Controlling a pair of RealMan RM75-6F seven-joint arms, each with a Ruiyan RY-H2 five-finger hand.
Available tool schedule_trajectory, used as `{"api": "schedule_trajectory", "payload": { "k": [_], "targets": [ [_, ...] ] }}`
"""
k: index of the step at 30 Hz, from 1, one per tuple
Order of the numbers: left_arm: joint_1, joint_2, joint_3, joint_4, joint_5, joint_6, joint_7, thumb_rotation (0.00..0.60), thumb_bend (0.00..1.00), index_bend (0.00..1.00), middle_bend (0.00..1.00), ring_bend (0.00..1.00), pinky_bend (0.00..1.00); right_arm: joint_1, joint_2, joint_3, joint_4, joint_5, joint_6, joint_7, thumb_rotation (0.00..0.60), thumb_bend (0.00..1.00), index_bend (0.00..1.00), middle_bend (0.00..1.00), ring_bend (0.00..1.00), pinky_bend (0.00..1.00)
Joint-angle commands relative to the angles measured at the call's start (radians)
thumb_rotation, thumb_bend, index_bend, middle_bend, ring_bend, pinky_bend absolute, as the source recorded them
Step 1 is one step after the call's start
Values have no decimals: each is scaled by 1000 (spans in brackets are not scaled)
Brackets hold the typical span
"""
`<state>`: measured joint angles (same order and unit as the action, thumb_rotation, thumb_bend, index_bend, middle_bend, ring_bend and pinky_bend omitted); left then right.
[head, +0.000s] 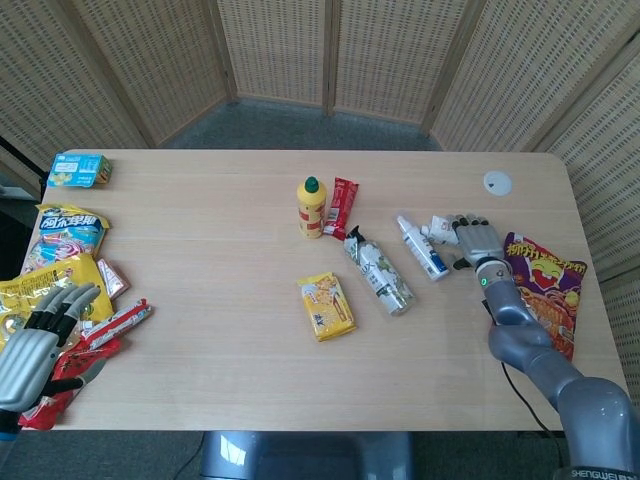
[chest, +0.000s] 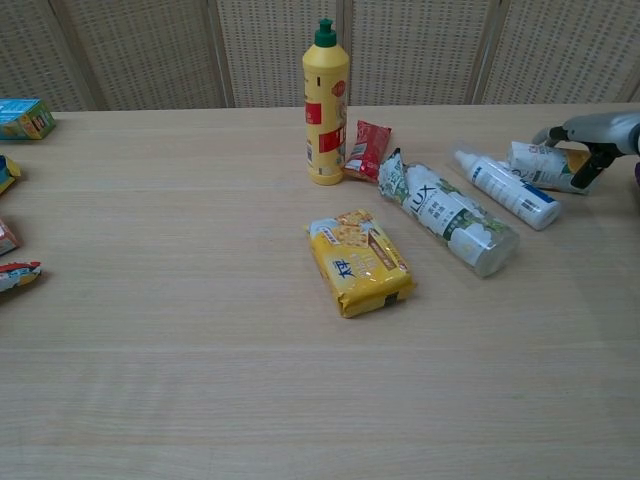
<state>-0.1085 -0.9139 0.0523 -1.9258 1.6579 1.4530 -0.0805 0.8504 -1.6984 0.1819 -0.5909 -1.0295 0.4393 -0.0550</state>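
Small white pouch lies under the right hand fingers.

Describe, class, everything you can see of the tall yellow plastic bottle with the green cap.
The tall yellow plastic bottle with the green cap stands upright near the middle of the light wooden table. Its body is smooth and glossy with a red-and-white label; the narrow green cap is closed. A small red snack packet lies right beside its base, though contact is unclear. Neither hand is near it.

Yellow bottle upright beside red sachet
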Motion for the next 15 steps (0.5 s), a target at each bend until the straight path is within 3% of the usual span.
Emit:
{"api": "schedule_trajectory", "payload": {
  "k": [1,5,10,15],
  "targets": [
    [2,2,1,1,3,5,-5,600,318,0,0,0,0,-1,-14,6,15,1,1,-2,537,458,0,0,0,0],
    [6,4,3,2,8,10,-14,600,319,0,0,0,0,-7,-22,12,22,-10,18,4,588,458,0,33,0,62],
    [4,4,4,4,13,9,-21,600,317,0,0,0,0,-18,-30,16,33,-17,26,6,600,458,0,220,9,201],
    [2,4,2,5,12,7,-25,600,318,0,0,0,0,-31,-37,20,47,-14,30,-1,600,459,0,332,77,271]
  ]
}}
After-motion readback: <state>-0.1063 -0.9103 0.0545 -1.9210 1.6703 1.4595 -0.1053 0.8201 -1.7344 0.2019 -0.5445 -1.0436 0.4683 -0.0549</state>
